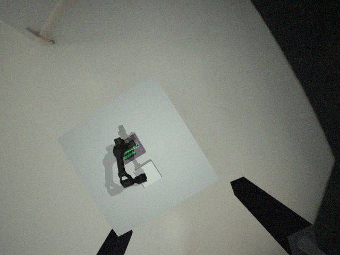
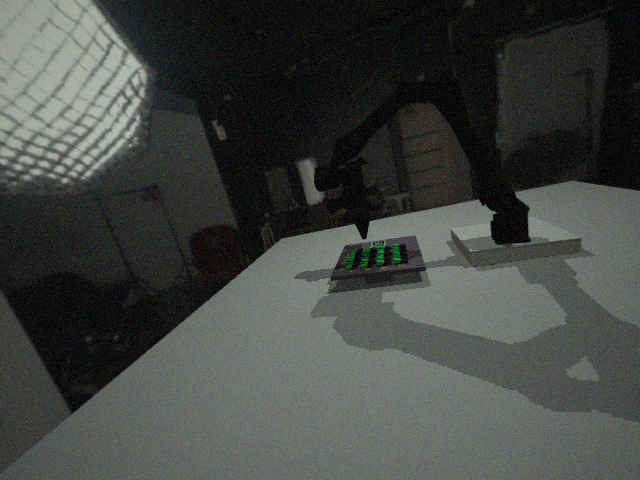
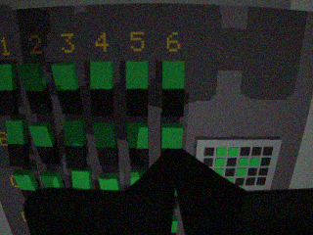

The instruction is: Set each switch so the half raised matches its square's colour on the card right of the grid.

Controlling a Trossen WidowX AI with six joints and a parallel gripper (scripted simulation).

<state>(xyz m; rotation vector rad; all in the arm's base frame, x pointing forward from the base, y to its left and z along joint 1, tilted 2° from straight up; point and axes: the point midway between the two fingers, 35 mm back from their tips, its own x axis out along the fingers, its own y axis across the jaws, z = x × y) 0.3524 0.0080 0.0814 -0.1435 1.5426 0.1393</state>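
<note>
Switches (image 1: pixel 129 153) (image 2: pixel 381 255) (image 3: pixel 102 75) sat in rows under the robot's hand (image 1: pixel 132 143) (image 2: pixel 363 236) (image 3: pixel 174 156), whose fingers were together with nothing between them. From the wrist view, the tips covered the near part of the second-row switch in column six; from across the room, I could see them above the purplish panel (image 1: pixel 141 150) (image 2: pixel 417 259) (image 3: pixel 207 117), apart from it. Yellow numbers marked the six columns, and the hand hid part of the nearer rows. Just to the arm's right of the grid lay the small card (image 1: pixel 136 145) (image 2: pixel 378 243) (image 3: pixel 239 164), its far row showing green only in the second and third squares. Farther back, the black arm (image 1: pixel 120 161) (image 2: pixel 467 134) arched up from a low white slab (image 1: pixel 153 174) (image 2: pixel 547 247), near the panel on the pale table (image 1: pixel 164 123) (image 2: pixel 258 387), casting broad grey shadows.
</note>
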